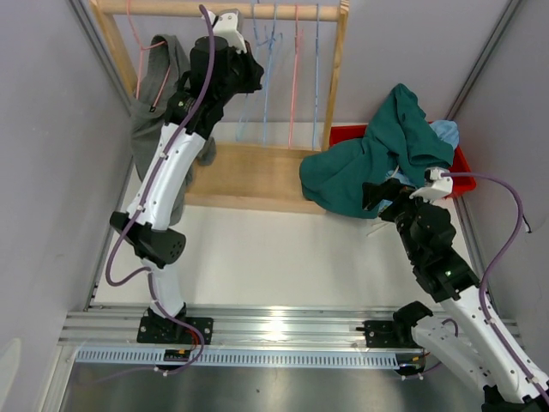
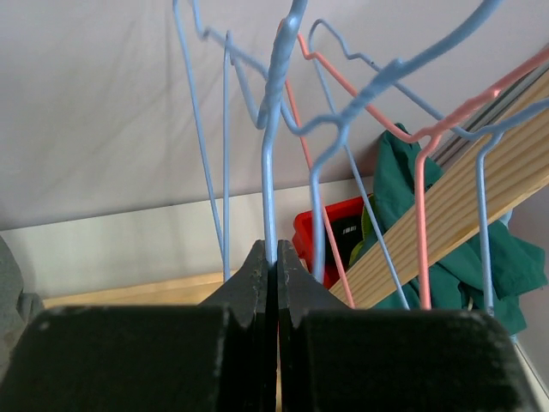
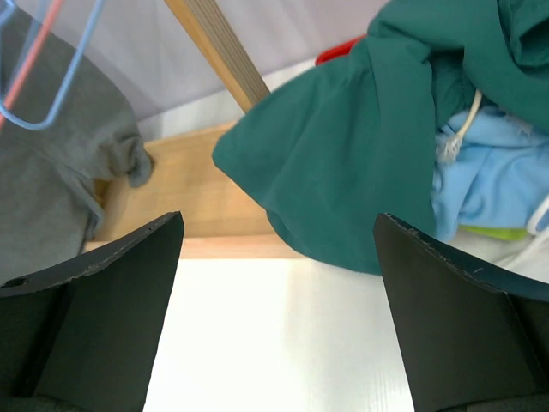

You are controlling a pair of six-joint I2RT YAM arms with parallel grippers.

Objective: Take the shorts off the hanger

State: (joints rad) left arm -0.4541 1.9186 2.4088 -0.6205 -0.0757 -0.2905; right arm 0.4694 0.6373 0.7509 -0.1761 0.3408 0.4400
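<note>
Step in hand: clearing the rack. The left end effector (image 2: 273,256) is closed on the wire of a bare blue hanger (image 2: 268,154). The right end effector (image 3: 276,221) stands wide and holds nothing. It is just beside the dark teal shorts (image 1: 360,167), which lie over the red bin (image 1: 343,133) with the light blue shorts (image 1: 444,133). 1 pair, the grey shorts (image 1: 159,94), hangs at the left end of the rail (image 1: 171,9). Next move, as judged: release the blue hanger, grip the grey cloth and draw it off its hanger.

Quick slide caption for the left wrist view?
Left gripper, jaws shut on a blue wire hanger; dark teal shorts beyond.
</note>
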